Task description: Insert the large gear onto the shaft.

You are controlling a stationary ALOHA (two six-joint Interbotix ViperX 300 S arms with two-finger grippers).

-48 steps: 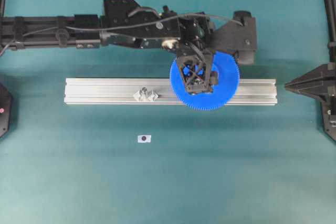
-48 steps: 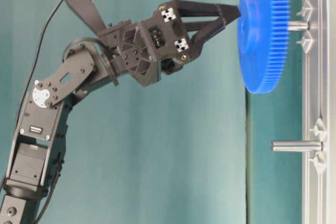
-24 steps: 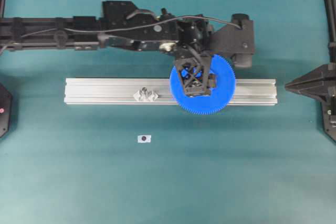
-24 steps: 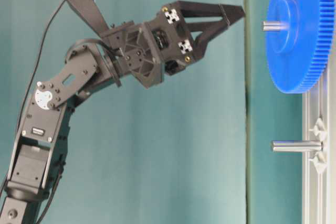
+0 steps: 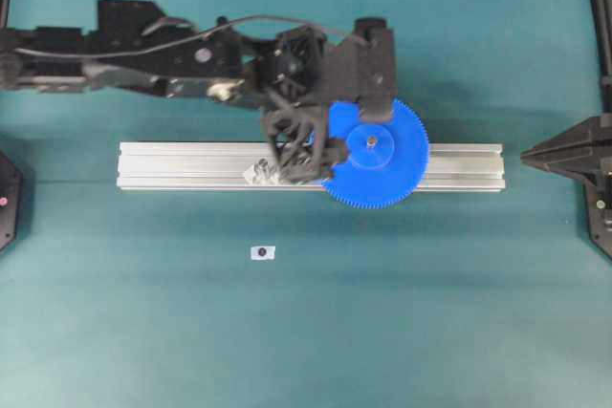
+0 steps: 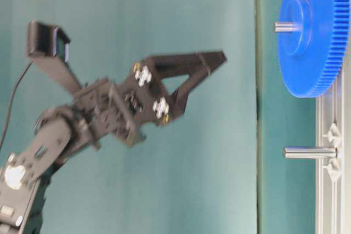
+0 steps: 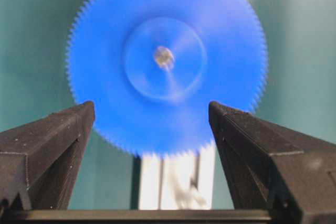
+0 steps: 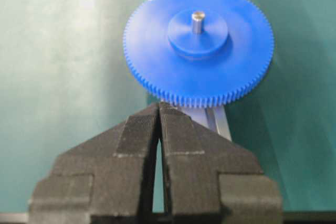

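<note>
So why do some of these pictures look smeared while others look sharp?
Table-level view: the left gripper and its arm are motion-blurred, while the large gear on its shaft is crisp. Left wrist view: the gear is soft and streaky. Right wrist view: the gear is fairly sharp, and the close right gripper is slightly soft. Overhead view: evenly lit.

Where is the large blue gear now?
In the overhead view the large gear sits right of centre on the aluminium rail, threaded on the shaft, with the open left gripper just to its left.
</note>
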